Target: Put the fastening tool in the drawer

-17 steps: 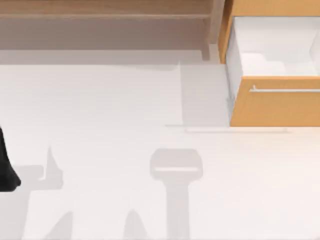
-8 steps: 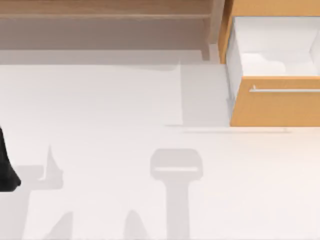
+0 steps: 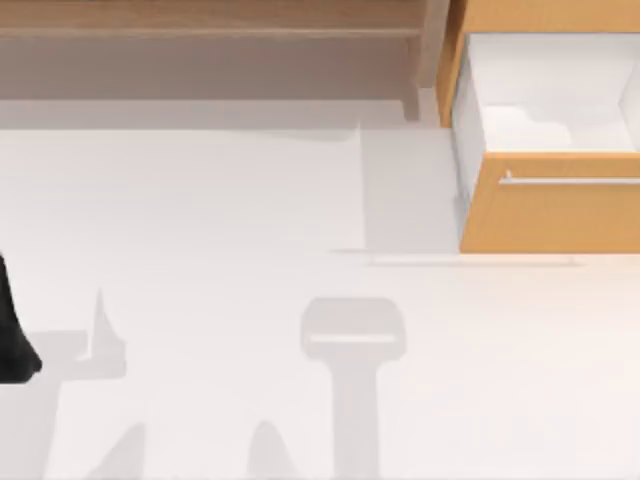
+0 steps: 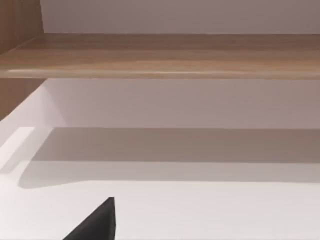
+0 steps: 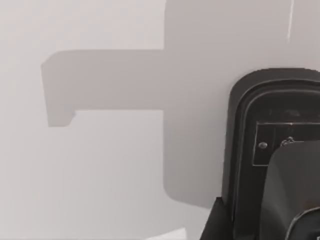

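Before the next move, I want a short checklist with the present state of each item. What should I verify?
1. Drawer pulled open: ok, its white inside faces up at the table's right rear.
2. Room inside the drawer: ok as far as seen; a pale patch lies on its floor, what it is I cannot tell.
3. Fastening tool located: cannot tell.
4. Left arm out of the way: ok, it sits at the table's left edge.
5. Left gripper state: cannot tell.
6. Wooden shelf clear of the drawer's path: ok, it stands at the rear left, beside the drawer.
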`<action>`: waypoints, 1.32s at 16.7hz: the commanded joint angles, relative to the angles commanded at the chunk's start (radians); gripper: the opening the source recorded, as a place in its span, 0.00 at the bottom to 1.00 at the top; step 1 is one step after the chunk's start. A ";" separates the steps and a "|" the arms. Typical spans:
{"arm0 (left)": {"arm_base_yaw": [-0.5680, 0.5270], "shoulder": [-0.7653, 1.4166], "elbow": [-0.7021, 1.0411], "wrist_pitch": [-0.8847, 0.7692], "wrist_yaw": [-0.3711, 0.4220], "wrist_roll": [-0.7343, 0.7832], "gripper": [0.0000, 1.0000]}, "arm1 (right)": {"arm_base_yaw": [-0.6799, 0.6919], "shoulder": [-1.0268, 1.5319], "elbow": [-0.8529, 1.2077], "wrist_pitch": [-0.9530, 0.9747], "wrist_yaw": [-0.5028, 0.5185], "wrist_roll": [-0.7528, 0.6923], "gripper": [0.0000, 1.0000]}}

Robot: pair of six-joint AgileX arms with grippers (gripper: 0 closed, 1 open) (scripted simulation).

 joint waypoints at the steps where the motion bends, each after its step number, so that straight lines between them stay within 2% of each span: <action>1: 0.000 0.000 0.000 0.000 0.000 0.000 1.00 | 0.000 0.000 0.000 0.000 0.000 0.000 0.10; 2: 0.000 0.000 0.000 0.000 0.000 0.000 1.00 | 0.000 0.000 0.000 0.000 0.000 0.000 0.02; 3: 0.000 0.000 0.000 0.000 0.000 0.000 1.00 | 0.000 0.000 0.000 0.000 0.000 0.000 0.00; 12: 0.000 0.000 0.000 0.000 0.000 0.000 1.00 | 0.001 -0.003 0.004 -0.004 0.000 0.001 0.00; 17: 0.000 0.000 0.000 0.000 0.000 0.000 1.00 | 0.000 -0.043 0.051 -0.103 0.000 -0.001 0.00; 22: 0.000 0.000 0.000 0.000 0.000 0.000 1.00 | 0.001 -0.048 0.058 -0.109 0.000 0.001 0.00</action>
